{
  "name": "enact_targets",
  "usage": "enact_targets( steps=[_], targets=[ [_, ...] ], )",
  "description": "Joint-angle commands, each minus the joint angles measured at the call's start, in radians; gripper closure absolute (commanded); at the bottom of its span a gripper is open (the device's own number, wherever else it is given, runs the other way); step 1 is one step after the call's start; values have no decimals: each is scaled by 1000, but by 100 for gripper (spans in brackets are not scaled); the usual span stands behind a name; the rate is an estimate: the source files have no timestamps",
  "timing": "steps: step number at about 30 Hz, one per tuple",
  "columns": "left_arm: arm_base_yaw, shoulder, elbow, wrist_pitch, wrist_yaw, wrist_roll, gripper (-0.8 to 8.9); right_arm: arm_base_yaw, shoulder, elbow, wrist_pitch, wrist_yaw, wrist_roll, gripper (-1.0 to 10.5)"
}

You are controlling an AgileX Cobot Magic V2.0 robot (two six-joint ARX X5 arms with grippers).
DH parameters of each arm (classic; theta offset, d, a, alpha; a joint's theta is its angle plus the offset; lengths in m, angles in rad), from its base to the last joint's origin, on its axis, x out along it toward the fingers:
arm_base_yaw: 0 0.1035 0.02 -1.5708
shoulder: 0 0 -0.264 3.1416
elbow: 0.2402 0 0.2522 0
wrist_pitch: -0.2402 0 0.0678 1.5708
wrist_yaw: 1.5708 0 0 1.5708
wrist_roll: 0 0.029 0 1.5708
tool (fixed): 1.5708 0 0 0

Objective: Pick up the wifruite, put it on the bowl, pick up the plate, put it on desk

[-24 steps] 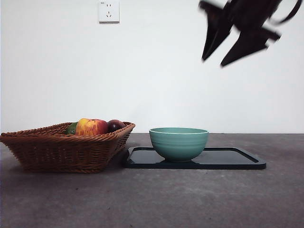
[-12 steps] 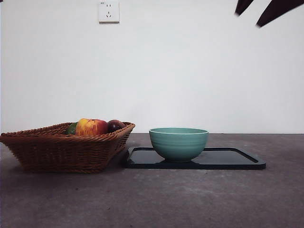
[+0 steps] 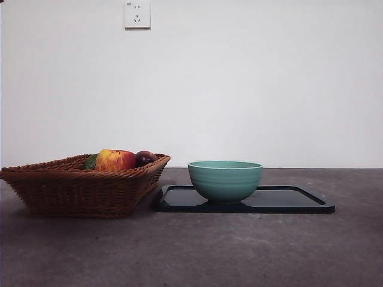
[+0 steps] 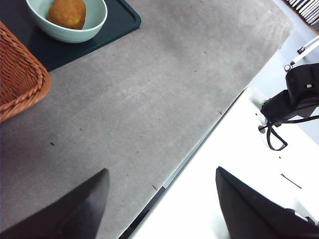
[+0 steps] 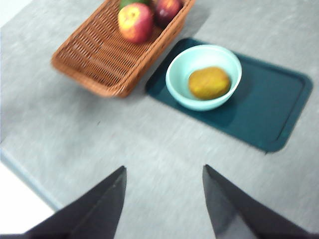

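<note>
Wifruite, a brownish-orange oval fruit point(image 5: 209, 82), lies inside the round pale teal-green ceramic bowl point(image 3: 225, 180), seen from above in both wrist views; from the low front view only the bowl's ridged outside and lighter rim show, fruit hidden below the rim. Nearest the front camera is bare dark grey matte desk point(image 3: 197, 251). Behind that, the bowl stands on the left part of a flat black rectangular tray w/ raised rim point(image 3: 299, 202), rest of tray bare. Just beside the tray's left end, apparently touching or nearly so, sits a brown wicker basket point(image 3: 78, 188) holding a red-and-yellow apple point(image 3: 115, 159), a dark red-purple fruit point(image 3: 145, 158) and a green fruit point(image 3: 90, 161), mostly hidden behind the apple. Farther back, a plain white wall w/ a white power socket point(image 3: 137, 14) high up. Neither arm shows in the front view. Left gripper point(image 4: 162, 181) hangs over the desk's edge, well apart from the bowl, jaws spread wide, holding nothing. Right gripper point(image 5: 164, 174) hangs high above the desk, near side of tray and basket, jaws likewise spread, nothing between them.
</note>
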State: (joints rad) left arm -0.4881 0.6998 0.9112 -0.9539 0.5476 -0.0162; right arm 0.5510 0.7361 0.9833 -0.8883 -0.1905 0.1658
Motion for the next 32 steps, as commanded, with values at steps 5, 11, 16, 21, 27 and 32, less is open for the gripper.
enact_targets(
  steps=[5, 11, 16, 21, 27, 32],
  targets=[
    [-4, 6, 10, 7, 3, 10, 472, 39, -125, -134, -7, -83, 56, 703],
    [-4, 5, 10, 6, 3, 9, 472, 45, -183, -224, -6, -132, 78, 703],
    [-4, 5, 10, 6, 3, 9, 472, 45, -183, -230, 2, -132, 82, 703],
    [-4, 5, 10, 6, 3, 9, 472, 45, -183, -230, 14, -131, 82, 703],
    [-4, 5, 10, 6, 3, 9, 472, 45, -183, -230, 14, -131, 82, 703],
    [-4, 6, 10, 8, 3, 9, 472, 45, -183, -230, 14, -131, 82, 703]
  ],
)
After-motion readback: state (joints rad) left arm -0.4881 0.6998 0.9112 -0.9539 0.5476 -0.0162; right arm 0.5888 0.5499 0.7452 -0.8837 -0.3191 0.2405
